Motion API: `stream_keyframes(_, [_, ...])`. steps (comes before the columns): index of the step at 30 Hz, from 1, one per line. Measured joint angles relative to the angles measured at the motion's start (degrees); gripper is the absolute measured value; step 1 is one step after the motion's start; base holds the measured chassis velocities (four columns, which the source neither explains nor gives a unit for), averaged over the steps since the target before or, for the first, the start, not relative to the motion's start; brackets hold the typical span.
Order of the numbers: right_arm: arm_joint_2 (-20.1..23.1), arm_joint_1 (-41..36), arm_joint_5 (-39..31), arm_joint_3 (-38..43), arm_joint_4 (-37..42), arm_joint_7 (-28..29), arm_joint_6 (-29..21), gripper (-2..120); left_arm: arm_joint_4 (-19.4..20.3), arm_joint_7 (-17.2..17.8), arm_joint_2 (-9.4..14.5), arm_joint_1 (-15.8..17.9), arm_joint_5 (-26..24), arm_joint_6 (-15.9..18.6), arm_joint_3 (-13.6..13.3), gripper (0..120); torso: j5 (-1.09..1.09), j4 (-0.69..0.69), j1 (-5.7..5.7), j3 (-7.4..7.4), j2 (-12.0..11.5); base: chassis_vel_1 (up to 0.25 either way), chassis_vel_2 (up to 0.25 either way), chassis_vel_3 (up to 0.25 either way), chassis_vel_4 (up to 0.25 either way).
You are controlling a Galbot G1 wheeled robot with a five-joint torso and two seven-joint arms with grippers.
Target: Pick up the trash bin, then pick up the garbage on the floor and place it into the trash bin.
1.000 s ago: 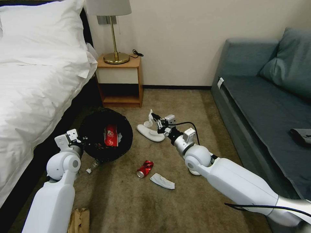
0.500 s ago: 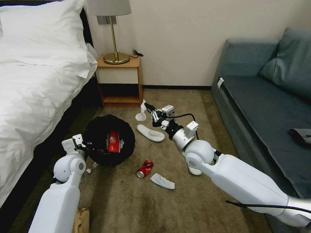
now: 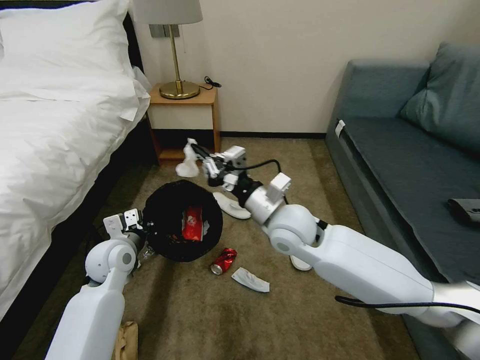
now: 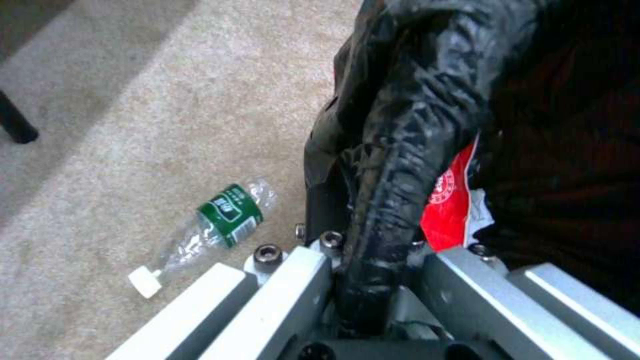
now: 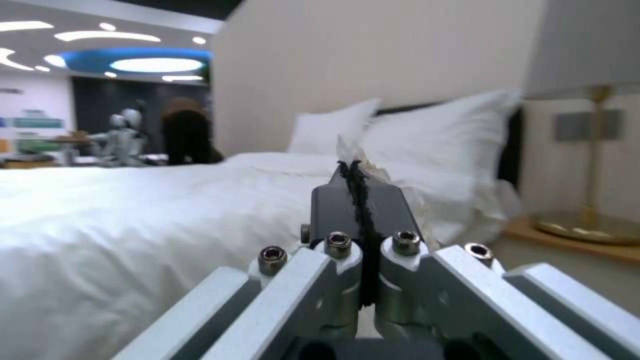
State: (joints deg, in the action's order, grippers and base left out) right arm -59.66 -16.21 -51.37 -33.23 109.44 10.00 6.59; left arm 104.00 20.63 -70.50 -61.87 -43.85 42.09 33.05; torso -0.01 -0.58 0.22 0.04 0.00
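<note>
Bin [image 3: 170,220]: rim clamped in left end effector [image 3: 141,231], red wrapper [image 3: 192,224] inside. Right end effector [image 3: 196,151]: closed on tissue [image 3: 187,165], beside bin. Left on floor: can [image 3: 224,261], slippers [image 3: 231,205], bottle [image 4: 213,226], wrapper [image 3: 250,280].

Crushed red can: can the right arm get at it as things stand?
Probably not right now: the right gripper is shut on a white tissue above the trash bin. The can itself lies uncovered on open carpet.

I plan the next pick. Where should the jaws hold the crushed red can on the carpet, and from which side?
A judgement: grip the crushed red can across its dented middle, coming from straight above. It lies on its side, open end toward the robot, with carpet free along both long sides; the white wrapper lies close beside its open end.
</note>
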Motion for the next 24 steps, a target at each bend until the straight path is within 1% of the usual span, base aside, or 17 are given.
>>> stream_keyframes(1, [-0.89,0.81,-0.2,-0.82,0.66,0.24,-0.18,0,0.4,-0.13,0.09,-0.31,0.0,0.02,0.29,0,0.0,0.02,0.0,0.0,0.0,0.0,0.0,0.0,0.0])
stream_keyframes(2, [-0.89,0.81,-0.2,-0.82,0.66,0.24,-0.18,0,0.4,-0.13,0.09,-0.31,0.0,0.02,0.29,0,0.0,0.02,0.0,0.0,0.0,0.0,0.0,0.0,0.0])
stream_keyframes(4, [-1.37,1.08,-0.29,-1.38,1.36,0.53,-0.53,0,0.54,-0.15,0.07,-0.3,0.01,0.02,0.28,0,0.0,0.02,0.0,0.0,0.0,0.0,0.0,0.0,0.0])
stream_keyframes(5, [-1.68,1.16,-0.37,-1.94,1.86,0.84,-0.77,0,0.58,-0.12,-0.07,-0.16,0.02,0.04,0.19,0,0.0,-0.01,0.0,0.0,0.0,0.0,0.0,0.0,0.0])
stream_keyframes(9, [-1.79,0.96,-0.39,-2.62,2.21,1.03,-0.9,0,0.59,0.01,-0.35,0.16,0.03,0.2,0.19,0,0.0,-0.01,0.0,0.0,0.0,0.0,0.0,0.0,0.0])
stream_keyframes(17, [-0.73,-2.34,0.56,-2.67,2.44,1.06,-0.94,0,0.23,0.5,-0.33,0.6,-0.13,0.2,0.84,0,0.01,-0.01,0.0,0.0,0.0,0.0,0.0,0.0,0.0])
stream_keyframes(19, [-0.12,-4.51,1.39,-2.13,2.7,1.04,-1.04,0,-0.05,0.84,-0.28,0.94,-0.41,0.2,1.28,0,0.01,0.0,0.0,0.0,0.0,0.0,0.0,0.0,0.0])
stream_keyframes(24, [0.62,-6.41,1.97,-0.91,3.26,0.98,-1.37,0,-0.34,0.99,-0.13,1.11,-0.47,0.17,1.47,0,0.01,-0.01,0.0,0.0,0.0,0.0,0.0,0.0,0.0])
